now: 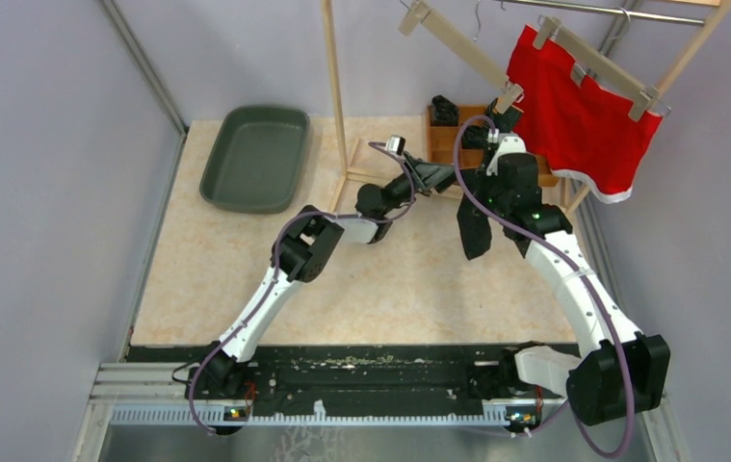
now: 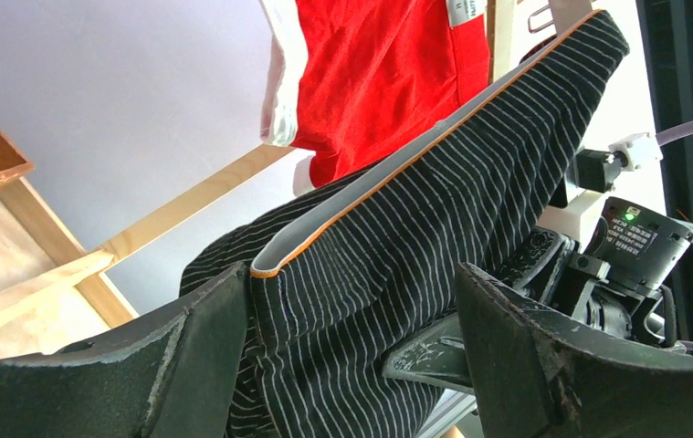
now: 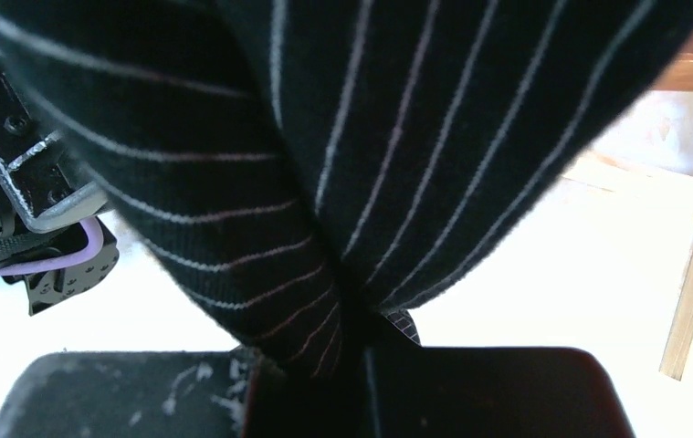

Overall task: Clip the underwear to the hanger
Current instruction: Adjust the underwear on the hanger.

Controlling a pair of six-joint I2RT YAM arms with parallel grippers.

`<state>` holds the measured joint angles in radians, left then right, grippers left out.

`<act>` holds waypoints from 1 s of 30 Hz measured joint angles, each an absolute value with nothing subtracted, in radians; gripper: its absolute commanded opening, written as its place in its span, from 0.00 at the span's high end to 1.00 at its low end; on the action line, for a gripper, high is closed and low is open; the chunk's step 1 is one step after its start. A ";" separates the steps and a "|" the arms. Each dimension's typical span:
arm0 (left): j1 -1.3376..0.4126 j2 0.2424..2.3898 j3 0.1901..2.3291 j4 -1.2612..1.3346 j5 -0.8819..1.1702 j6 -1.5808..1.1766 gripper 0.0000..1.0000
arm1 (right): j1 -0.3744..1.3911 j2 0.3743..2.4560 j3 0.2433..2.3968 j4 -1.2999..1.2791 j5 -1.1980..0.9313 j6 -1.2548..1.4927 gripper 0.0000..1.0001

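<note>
Top view: black striped underwear (image 1: 474, 226) hangs off right gripper (image 1: 484, 191) over the table (image 1: 390, 289), near the middle, just in front of the wooden rack (image 1: 334, 87). Left gripper (image 1: 433, 176) is just beside it, pointing at the cloth. Empty hanger (image 1: 462, 53) tilts on the rail above. Red underwear (image 1: 583, 125) is clipped on a second hanger (image 1: 597, 63) beside it, crowding the right side. Green tray (image 1: 255, 159) is well apart at far left, wooden box (image 1: 438, 140) behind the grippers. Left wrist: left gripper (image 2: 351, 278) is released, jaws spread wide, striped underwear stretched between them, waistband edge against one finger (image 2: 205, 338), red underwear behind, right arm close by. Right wrist: right gripper (image 3: 351, 374) is clenched on the striped underwear; cloth fills most of the frame, so pad contact is probably full but partly hidden
</note>
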<state>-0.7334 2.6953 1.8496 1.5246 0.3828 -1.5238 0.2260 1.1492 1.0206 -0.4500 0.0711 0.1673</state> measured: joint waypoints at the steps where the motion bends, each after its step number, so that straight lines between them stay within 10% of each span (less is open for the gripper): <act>1: -0.733 2.696 1.856 1.525 0.382 -1.526 0.16 | 0.226 1.149 1.021 -0.450 0.069 0.167 1.00; 30: -0.756 2.698 1.865 1.525 0.388 -1.529 0.47 | 0.226 1.132 1.021 -0.449 0.056 0.167 1.00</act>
<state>-0.7555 2.6980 1.8652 1.5246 0.3882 -1.5288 0.2260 1.1316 1.0206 -0.4492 0.0555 0.1673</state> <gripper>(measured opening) 0.537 0.020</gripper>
